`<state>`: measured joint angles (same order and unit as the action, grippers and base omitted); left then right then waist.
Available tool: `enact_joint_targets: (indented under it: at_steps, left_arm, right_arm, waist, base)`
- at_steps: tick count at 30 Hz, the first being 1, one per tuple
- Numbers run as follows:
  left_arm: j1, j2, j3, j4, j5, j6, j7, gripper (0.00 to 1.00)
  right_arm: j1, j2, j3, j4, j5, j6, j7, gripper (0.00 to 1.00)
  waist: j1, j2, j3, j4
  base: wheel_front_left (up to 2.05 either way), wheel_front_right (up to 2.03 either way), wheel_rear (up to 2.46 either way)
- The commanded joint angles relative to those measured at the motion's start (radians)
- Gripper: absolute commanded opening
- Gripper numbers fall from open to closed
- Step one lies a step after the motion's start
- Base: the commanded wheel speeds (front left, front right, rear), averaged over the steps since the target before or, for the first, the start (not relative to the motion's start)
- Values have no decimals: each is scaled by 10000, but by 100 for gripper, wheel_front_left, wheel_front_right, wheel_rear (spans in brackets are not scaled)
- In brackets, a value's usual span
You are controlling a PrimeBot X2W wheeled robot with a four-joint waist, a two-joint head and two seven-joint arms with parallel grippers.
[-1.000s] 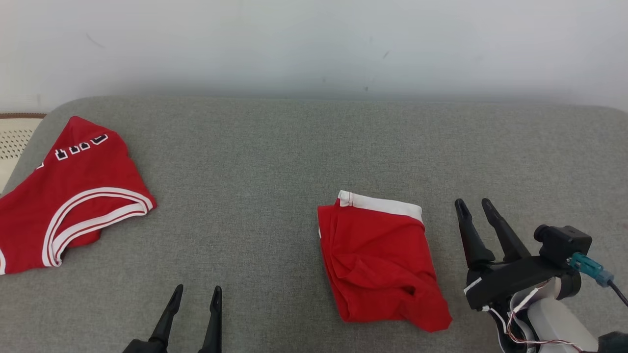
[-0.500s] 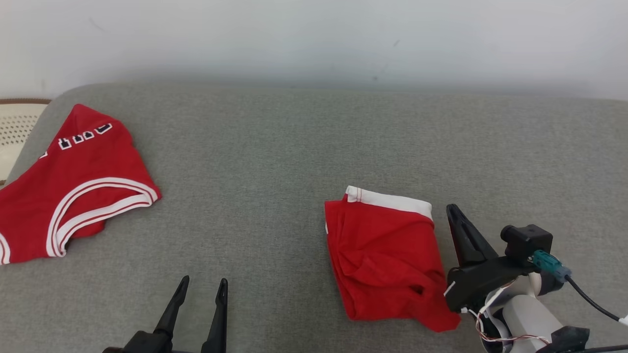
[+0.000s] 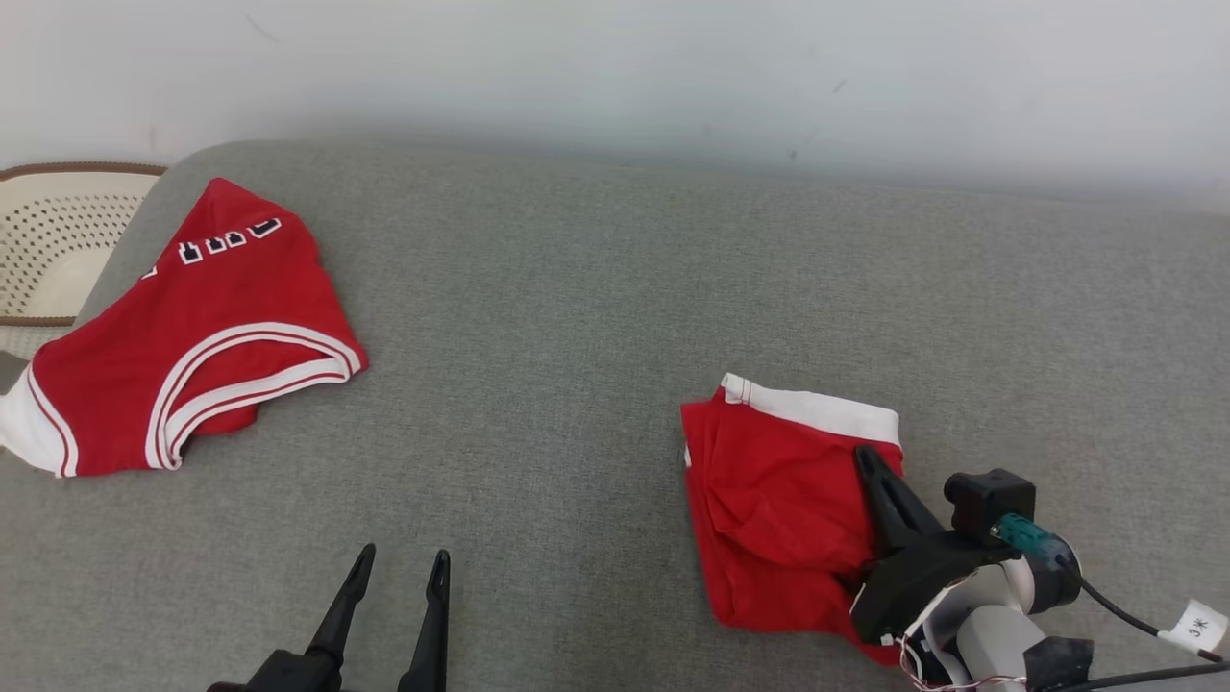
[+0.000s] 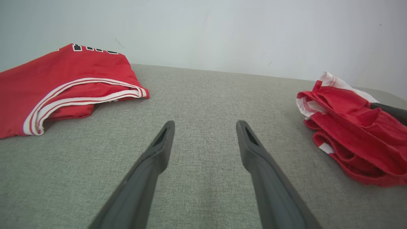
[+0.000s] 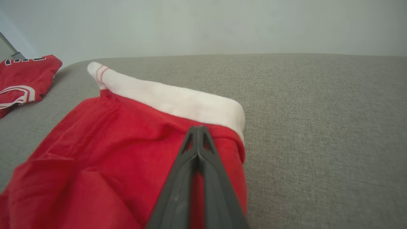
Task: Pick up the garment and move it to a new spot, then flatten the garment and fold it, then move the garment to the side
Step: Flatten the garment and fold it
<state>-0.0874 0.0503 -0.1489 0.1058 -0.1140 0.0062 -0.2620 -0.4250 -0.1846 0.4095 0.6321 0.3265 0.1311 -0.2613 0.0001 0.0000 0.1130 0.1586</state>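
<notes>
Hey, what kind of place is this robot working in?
Probably an indoor laundry-folding test setup: a grey fabric-covered surface against a bare white wall, a red jersey and a folded red garment on it, and a perforated cream basket beside it.

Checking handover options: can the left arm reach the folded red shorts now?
Probably yes: bare grey cushion lies between the open left gripper and the shorts; the right gripper covers their other side.

This looks like a home laundry corner, or a test room set up as one; which of the two cannot be told. A broad grey fabric-covered cushion [image 3: 577,317] runs along a bare white wall [image 3: 615,67]. A cream perforated laundry basket [image 3: 48,250] stands past its far left corner, and a red jersey [image 3: 211,336] and folded red shorts [image 3: 769,471] lie on it.
</notes>
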Motion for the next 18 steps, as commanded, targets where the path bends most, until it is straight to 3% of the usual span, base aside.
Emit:
enact_joint_targets:
  at_steps: [1,18]
  left_arm:
    - [-68,6,-22,41,-1,21,-49,100]
    - [-18,6,-50,25,-123,106,-49,100]
  right_arm:
    - [-146,74,40,60,-91,-7,-46,0]
    - [584,407,1494,-446,464,-7,-45,0]
  waist:
    - [-1,0,-6,62]
    - [-1,0,-24,170]
  base:
    - [0,0,0]
    - [0,0,0]
